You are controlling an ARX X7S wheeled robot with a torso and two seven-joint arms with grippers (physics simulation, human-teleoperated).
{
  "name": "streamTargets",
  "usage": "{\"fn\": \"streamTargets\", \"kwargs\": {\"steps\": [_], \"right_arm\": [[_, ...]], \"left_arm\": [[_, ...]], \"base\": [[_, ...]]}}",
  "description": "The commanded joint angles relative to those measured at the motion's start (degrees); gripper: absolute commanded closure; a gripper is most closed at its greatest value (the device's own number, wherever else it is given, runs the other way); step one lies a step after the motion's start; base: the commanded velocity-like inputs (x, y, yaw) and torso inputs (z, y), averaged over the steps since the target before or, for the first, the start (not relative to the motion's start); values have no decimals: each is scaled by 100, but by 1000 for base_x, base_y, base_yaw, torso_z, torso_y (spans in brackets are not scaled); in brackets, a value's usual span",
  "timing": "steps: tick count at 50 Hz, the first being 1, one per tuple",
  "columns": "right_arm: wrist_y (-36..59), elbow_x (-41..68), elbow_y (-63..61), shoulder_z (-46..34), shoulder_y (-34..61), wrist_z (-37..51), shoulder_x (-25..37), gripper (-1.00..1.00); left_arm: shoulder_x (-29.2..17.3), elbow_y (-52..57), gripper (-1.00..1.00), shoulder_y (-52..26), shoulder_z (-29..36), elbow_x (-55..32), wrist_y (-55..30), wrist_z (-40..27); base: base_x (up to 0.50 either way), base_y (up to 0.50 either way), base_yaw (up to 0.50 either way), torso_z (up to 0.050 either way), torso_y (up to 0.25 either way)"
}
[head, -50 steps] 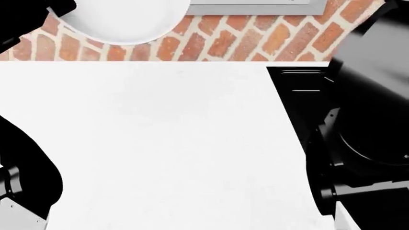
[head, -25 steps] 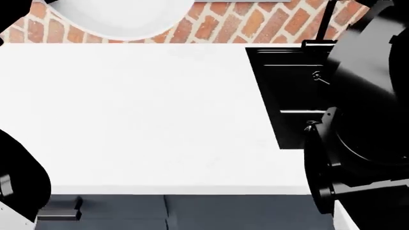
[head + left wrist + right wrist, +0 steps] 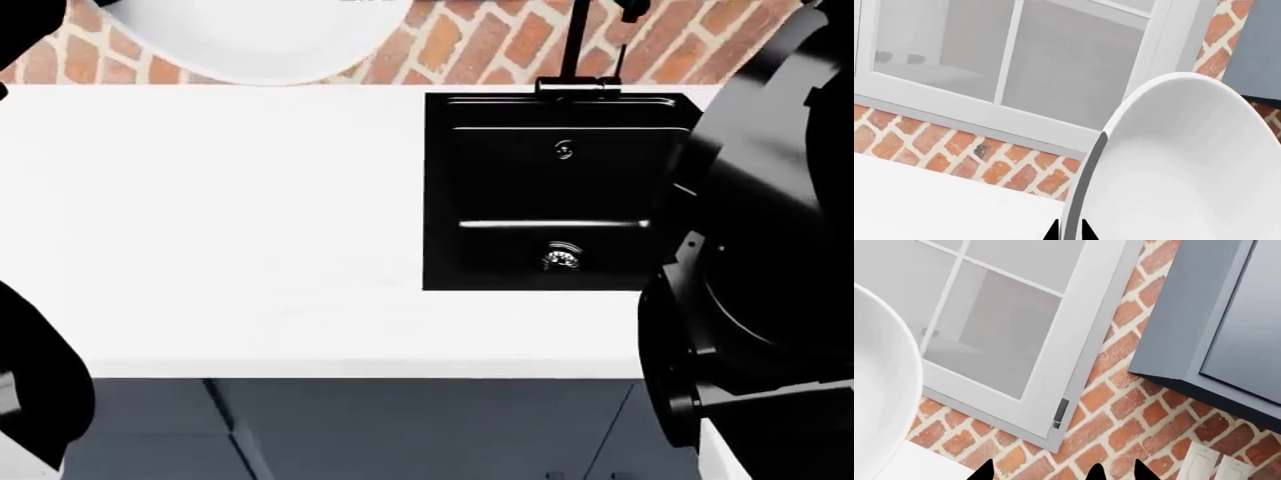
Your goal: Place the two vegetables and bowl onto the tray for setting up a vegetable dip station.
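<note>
From the head camera we see the white bowl (image 3: pixel 254 40) only as a curved underside cut off by the view's upper edge, raised above the back edge of the counter (image 3: pixel 200 230) near its left end, in front of the brick wall (image 3: pixel 461 45). Our left wrist camera fills in what that view hides: the bowl's rim runs edge-on between the two dark tips of the left gripper (image 3: pixel 1069 231), which pinch it narrowly, with the smooth inside of the bowl (image 3: pixel 1181 170) facing the lens and nothing in it that we can see. Behind it stands a white-framed window (image 3: pixel 1007 65) above the brick.

Moving right along the counter, a black sink (image 3: pixel 554 190) is set into it near the back edge, with a dark faucet (image 3: pixel 577 45) rising behind and a drain (image 3: pixel 561 256) showing in the basin; the basin looks bare. Grey cabinet fronts (image 3: pixel 400 430) run under the counter's front edge. Our right arm (image 3: pixel 761 250) bulks large at the right and covers the counter's right end.

The right wrist camera shows the right gripper (image 3: pixel 1061 472) as dark tips spread wide with the wall and a dark knob-like top between them, the bowl's side (image 3: pixel 881 390), the window frame, a grey wall cabinet (image 3: pixel 1214 315) and white outlets (image 3: pixel 1214 467). We see no tray, carrot or cucumber in any view.
</note>
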Motion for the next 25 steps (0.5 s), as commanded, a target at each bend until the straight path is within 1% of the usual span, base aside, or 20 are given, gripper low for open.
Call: {"fn": "streamTargets", "kwargs": {"steps": [1, 25], "right_arm": [[11, 45, -41, -7, -33, 14, 15, -100], [46, -35, -18, -30, -6, -16, 28, -100]], "left_arm": [[-51, 26, 100, -1, 100, -86, 126, -2], [-192, 44, 100, 13, 250, -138, 330, 42]], "base": [[1, -500, 0, 0, 0], [1, -500, 0, 0, 0]]}}
